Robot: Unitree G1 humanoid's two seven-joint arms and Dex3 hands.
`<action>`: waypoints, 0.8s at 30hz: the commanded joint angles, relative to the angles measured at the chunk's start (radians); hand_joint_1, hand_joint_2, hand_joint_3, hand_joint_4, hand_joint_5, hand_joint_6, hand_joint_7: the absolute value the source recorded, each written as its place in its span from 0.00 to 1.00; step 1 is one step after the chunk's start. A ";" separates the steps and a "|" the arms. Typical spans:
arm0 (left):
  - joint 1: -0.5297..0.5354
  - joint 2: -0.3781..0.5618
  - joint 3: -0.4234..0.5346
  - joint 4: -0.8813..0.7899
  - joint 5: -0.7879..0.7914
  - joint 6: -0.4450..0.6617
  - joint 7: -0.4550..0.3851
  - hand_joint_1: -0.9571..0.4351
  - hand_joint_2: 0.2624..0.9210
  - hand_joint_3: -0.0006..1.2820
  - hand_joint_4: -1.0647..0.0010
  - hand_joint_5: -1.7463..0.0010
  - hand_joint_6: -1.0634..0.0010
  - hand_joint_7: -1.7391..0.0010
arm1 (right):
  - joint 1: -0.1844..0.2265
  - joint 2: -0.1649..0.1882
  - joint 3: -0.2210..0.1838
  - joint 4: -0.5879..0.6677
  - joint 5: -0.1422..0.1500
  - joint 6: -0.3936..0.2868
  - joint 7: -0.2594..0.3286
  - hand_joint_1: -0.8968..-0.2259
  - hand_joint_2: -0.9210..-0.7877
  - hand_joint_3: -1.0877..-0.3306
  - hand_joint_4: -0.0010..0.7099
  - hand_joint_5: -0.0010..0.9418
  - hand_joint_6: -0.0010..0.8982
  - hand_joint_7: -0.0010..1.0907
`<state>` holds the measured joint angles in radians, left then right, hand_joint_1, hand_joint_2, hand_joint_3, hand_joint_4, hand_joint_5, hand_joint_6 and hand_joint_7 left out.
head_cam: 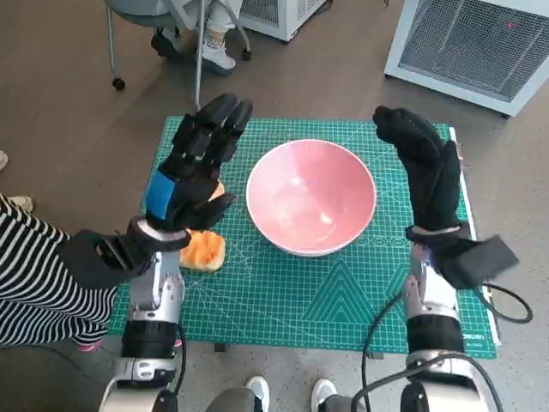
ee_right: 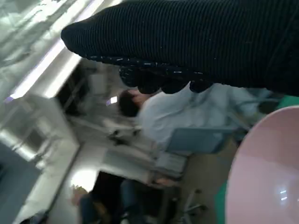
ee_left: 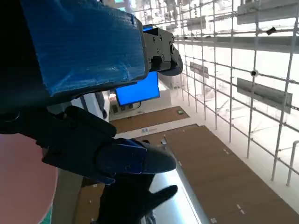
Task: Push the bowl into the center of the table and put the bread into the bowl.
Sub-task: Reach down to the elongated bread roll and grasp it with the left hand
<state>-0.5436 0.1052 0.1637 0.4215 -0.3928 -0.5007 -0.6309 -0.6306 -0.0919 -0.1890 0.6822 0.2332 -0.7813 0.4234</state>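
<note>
A pink bowl stands empty near the middle of the green cutting mat; its rim also shows in the left wrist view as the bowl and in the right wrist view as the bowl. An orange piece of bread lies on the mat left of the bowl, partly hidden under my left hand. That hand hovers raised above the bread, fingers stretched out, holding nothing. My right hand is raised right of the bowl, fingers extended, not touching it.
A chair on castors with a seated person's feet stands behind the table. A white cabinet is at the back right. A person in striped clothing is close at the left; feet show at the front edge.
</note>
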 commanded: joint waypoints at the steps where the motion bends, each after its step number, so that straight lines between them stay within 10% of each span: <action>1: -0.034 0.001 -0.005 0.030 0.014 -0.036 -0.008 0.25 1.00 0.22 0.92 0.97 1.00 0.71 | 0.057 0.007 0.020 -0.077 0.020 0.042 0.010 0.25 0.00 0.40 0.20 0.02 0.20 0.15; 19: -0.120 0.113 0.020 0.167 0.098 -0.190 -0.016 0.25 1.00 0.21 0.92 0.98 1.00 0.73 | 0.135 -0.001 0.050 -0.248 0.014 0.115 -0.018 0.29 0.00 0.44 0.22 0.01 0.20 0.19; 24: -0.155 0.237 0.020 0.228 0.333 -0.278 0.150 0.28 1.00 0.12 0.90 0.99 0.99 0.73 | 0.146 0.001 0.050 -0.267 0.016 0.127 -0.022 0.27 0.00 0.46 0.22 0.01 0.20 0.20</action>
<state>-0.6617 0.2556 0.1735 0.6262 -0.1926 -0.7298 -0.5888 -0.5219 -0.0923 -0.1410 0.4241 0.2401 -0.6769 0.4124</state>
